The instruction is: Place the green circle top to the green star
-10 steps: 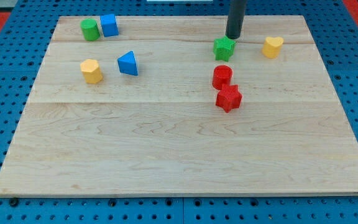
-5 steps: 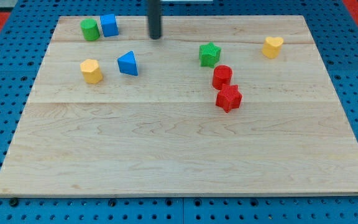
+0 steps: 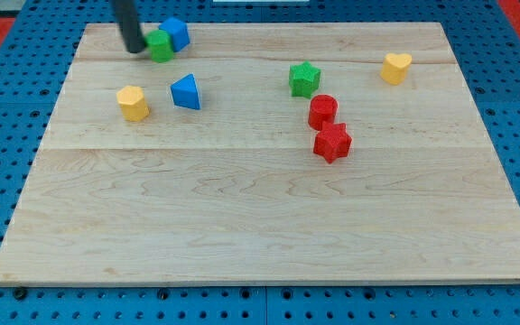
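Observation:
The green circle (image 3: 161,45) sits near the board's top left, touching the blue cube (image 3: 177,33) on its right. My tip (image 3: 134,50) is right against the green circle's left side. The green star (image 3: 304,78) lies a little right of the board's centre, above the red circle (image 3: 322,111) and the red star (image 3: 331,142).
A blue triangle (image 3: 186,92) and a yellow hexagon (image 3: 133,103) lie below the green circle. A yellow heart (image 3: 395,67) sits at the upper right. The wooden board (image 3: 269,217) rests on a blue pegboard.
My tip swept from beside the green star leftward across the board's top to the green circle's left side. The green star shifted left and down. The green circle and blue cube moved right.

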`<act>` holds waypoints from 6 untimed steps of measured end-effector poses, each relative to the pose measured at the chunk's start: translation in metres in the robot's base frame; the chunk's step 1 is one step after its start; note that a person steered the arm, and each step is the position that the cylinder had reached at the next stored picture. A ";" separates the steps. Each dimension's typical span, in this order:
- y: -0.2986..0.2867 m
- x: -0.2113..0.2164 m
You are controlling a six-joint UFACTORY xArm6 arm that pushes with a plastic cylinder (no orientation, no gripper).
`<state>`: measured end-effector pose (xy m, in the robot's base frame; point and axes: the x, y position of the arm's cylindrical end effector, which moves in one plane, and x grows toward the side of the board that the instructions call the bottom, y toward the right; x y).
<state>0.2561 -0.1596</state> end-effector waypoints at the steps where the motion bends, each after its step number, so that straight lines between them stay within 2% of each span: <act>1: 0.053 0.017; 2: 0.026 0.001; 3: 0.065 0.004; 4: 0.129 0.019; 6: 0.126 -0.002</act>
